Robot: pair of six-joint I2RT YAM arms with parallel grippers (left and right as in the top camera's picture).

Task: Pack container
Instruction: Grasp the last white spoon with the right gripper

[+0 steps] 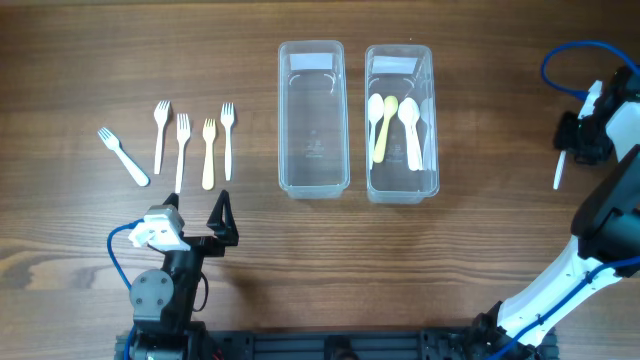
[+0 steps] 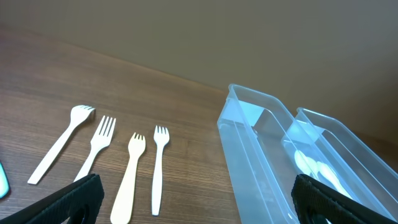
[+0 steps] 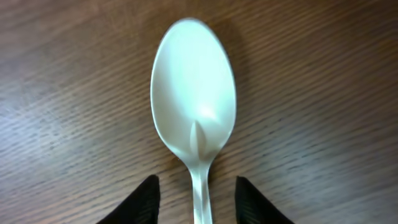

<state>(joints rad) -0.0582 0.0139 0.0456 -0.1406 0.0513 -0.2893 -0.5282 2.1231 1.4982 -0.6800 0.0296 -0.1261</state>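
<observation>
right wrist: right pincer (image 3: 198, 200) closing around white spoon (image 3: 194, 99); left pincer (image 2: 196, 202) spread wide

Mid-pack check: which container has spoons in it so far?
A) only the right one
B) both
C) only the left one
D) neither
A: the overhead view shows several spoons lying in the right container, while the left container has nothing in it.

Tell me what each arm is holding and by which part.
Left gripper: open, empty. Right fingers flank the neck of a white spoon just below its bowl, gaps showing, so a true hold cannot be told.
</observation>
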